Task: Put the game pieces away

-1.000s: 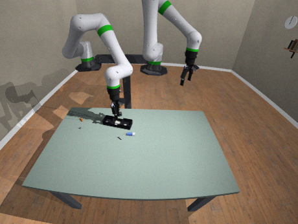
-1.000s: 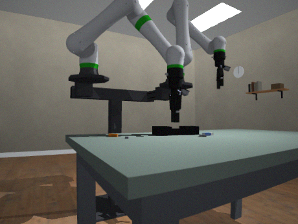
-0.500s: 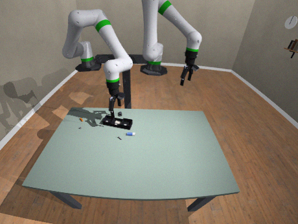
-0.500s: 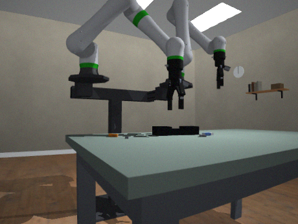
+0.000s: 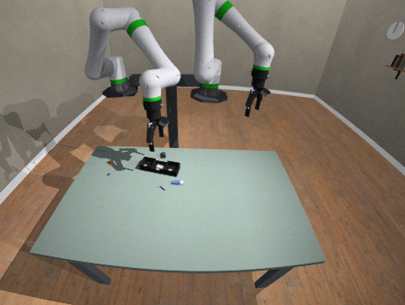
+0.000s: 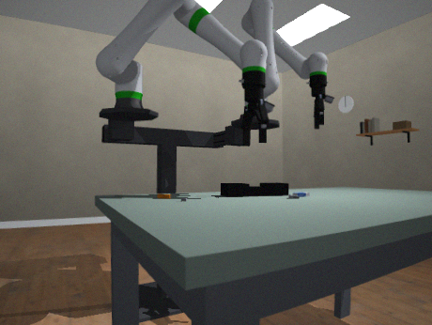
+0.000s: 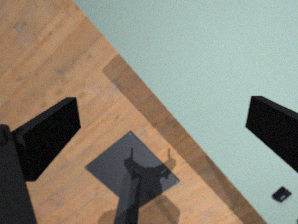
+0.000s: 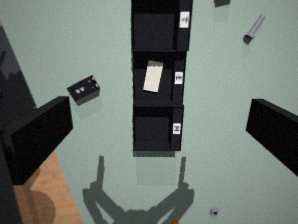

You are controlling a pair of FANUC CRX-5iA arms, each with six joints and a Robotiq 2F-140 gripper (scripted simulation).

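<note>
Fingers of my right gripper (image 5: 157,141) (image 6: 263,129) (image 8: 159,115) stand fully spread with nothing between them, above the row of black bins; my left gripper (image 5: 252,111) (image 6: 318,123) (image 7: 162,112) hangs well off behind the table, equally wide and empty. The task's thing, as I judge it, is the cream rectangular tile (image 5: 159,167) (image 8: 153,77), probably a domino face down, inside the middle black bin marked E (image 5: 159,172) (image 6: 261,191) (image 8: 177,95). I can't tell if it lies quite flat. I'd expect it light, rigid and rather slick, hardly fragile; should it need reseating, I'd pinch its long edges midway, fingers narrowed to clear the walls, because a bumped wall could tip the bin. Taking the tile as centre in the right wrist view, the black spotted block (image 5: 163,155) (image 7: 281,194) (image 8: 83,90), apparently a battery, sits near nine o'clock, the grey metal bolt (image 5: 162,188) (image 8: 254,29) at two, and the small grey nut-like piece (image 5: 108,174) (image 6: 183,200) (image 8: 214,211) at five; I'd leave these outside.
</note>
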